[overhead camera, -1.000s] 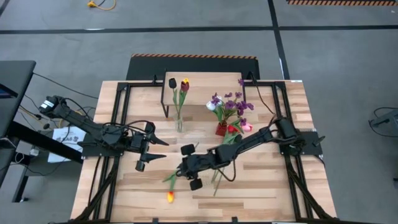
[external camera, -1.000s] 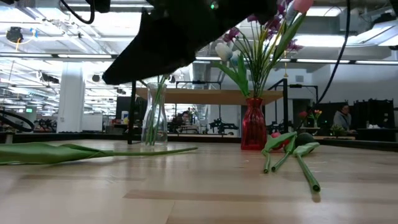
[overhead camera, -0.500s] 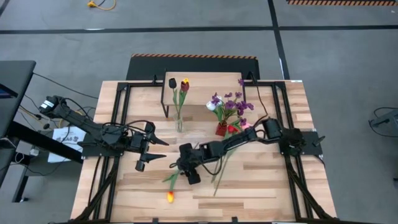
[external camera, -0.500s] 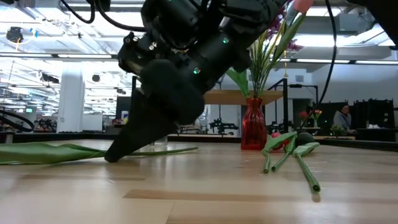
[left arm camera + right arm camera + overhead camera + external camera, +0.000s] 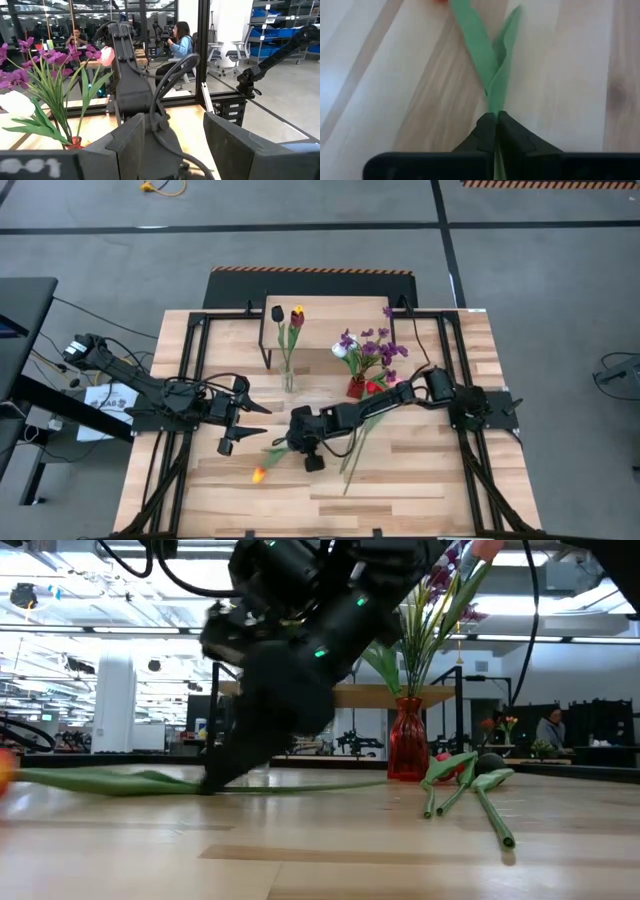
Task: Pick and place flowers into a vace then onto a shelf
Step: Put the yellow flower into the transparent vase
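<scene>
One flower [image 5: 272,463] is in the grip now: an orange-headed tulip down at the level of the worktop [image 5: 420,480], its head toward seven o'clock from the right tool [image 5: 291,447], which sits near the middle of the board. The right wrist view shows that tool's fingers pressed together on the green stem [image 5: 492,100], right where two leaves fork apart. The pinch looks thin and near the middle of the stem, so the free ends can swing or droop as the arm rises; the stem could slip out, or the tool may be holding mostly leaf, which would tear or slide. From the low view I cannot tell for sure whether the stem is lifted or dragging on the wood.

The left tool [image 5: 236,429] hangs with its fingers spread at about nine o'clock from the right one, close by. A swinging head could brush it.

Toward twelve o'clock stands a clear vase [image 5: 288,380] already holding two tulips, beside the shelf [image 5: 268,330]; its narrow mouth leaves little room, and a nudge could tip it. The red vase [image 5: 356,387] of purple sprigs sits at one o'clock, and loose stems [image 5: 352,460] lie under the right arm, where the arm's sweep might scatter them.
</scene>
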You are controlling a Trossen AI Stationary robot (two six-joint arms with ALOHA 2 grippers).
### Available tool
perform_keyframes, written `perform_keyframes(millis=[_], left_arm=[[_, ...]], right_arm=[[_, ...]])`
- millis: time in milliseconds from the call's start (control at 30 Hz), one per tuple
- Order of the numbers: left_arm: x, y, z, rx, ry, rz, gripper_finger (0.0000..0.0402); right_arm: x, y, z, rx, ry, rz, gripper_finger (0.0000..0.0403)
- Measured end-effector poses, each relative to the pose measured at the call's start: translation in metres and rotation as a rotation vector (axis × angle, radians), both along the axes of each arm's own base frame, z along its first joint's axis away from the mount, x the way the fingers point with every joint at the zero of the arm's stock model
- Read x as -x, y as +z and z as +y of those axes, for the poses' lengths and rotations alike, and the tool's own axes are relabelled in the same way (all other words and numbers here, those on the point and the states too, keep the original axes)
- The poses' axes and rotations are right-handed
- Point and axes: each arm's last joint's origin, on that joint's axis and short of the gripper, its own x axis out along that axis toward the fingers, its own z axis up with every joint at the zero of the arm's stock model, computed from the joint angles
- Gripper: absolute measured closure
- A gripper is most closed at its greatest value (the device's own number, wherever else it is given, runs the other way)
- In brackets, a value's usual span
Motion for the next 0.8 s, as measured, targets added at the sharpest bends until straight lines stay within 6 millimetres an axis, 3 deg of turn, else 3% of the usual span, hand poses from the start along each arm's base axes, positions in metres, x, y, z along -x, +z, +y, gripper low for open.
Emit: perform_keyframes(millis=[167, 300, 500, 600, 733, 800], left_arm=[[0.000, 0.000, 0.000, -0.006, 0.001, -0.001, 0.0207], [0.000, 0.000, 0.000, -0.011, 0.001, -0.001, 0.0207], [0.000, 0.000, 0.000, -0.011, 0.001, -0.001, 0.0207], [0.000, 0.000, 0.000, -0.011, 0.001, -0.001, 0.0207], [0.000, 0.000, 0.000, -0.011, 0.001, 0.000, 0.0207], [0.000, 0.000, 0.000, -0.012, 0.001, 0.002, 0.0207]], right_arm=[[0.019, 0.035, 0.008, -0.007, 0.126, 0.045, 0.0400], [0.026, 0.094, 0.027, -0.078, 0.254, -0.145, 0.0401], [0.046, 0.150, 0.063, -0.016, 0.365, -0.429, 0.0402], [0.059, 0.175, 0.078, 0.080, 0.234, -0.590, 0.0402], [0.070, 0.185, 0.083, 0.112, -0.261, -0.680, 0.0402], [0.079, 0.189, 0.088, 0.108, -0.420, -0.750, 0.0402]])
